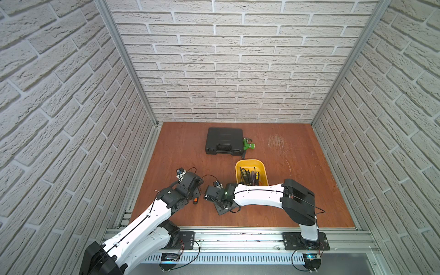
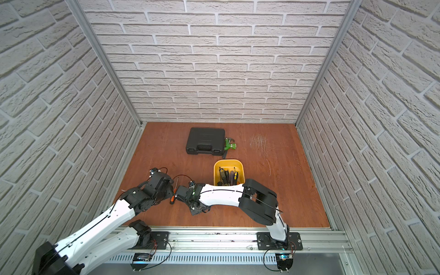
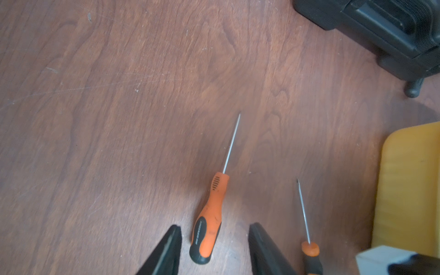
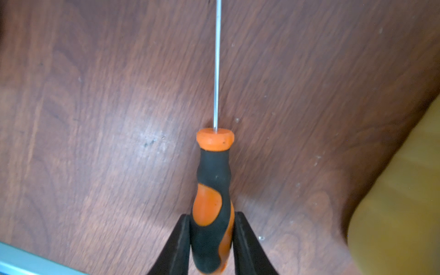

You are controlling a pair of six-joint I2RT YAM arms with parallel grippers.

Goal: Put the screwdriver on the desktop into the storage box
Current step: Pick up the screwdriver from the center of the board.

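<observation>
Right gripper [image 4: 212, 214], nearer the box [image 1: 248, 164] up-right of it in a top view, pinches a screwdriver [image 4: 214, 171] by the handle. Left gripper [image 3: 215, 225], half-open, hovers above a second screwdriver [image 3: 210, 209].

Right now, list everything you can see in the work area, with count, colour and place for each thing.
desktop: one, reddish-brown, under everything.
storage box: one, yellow, mid-desktop.
boxed screwdrivers: several, mixed handles, inside the storage box.
ribbed screwdriver: one, orange-black, on the desktop below the left gripper's fingers.
second screwdriver: one, orange-black, beside it.
tool case: one, black, far side.
green tool: one, green, beside the tool case.
walls: three, whitish brick pattern, around the desktop.
left gripper: one, black, open.
right gripper: one, black, shut on the second screwdriver.
</observation>
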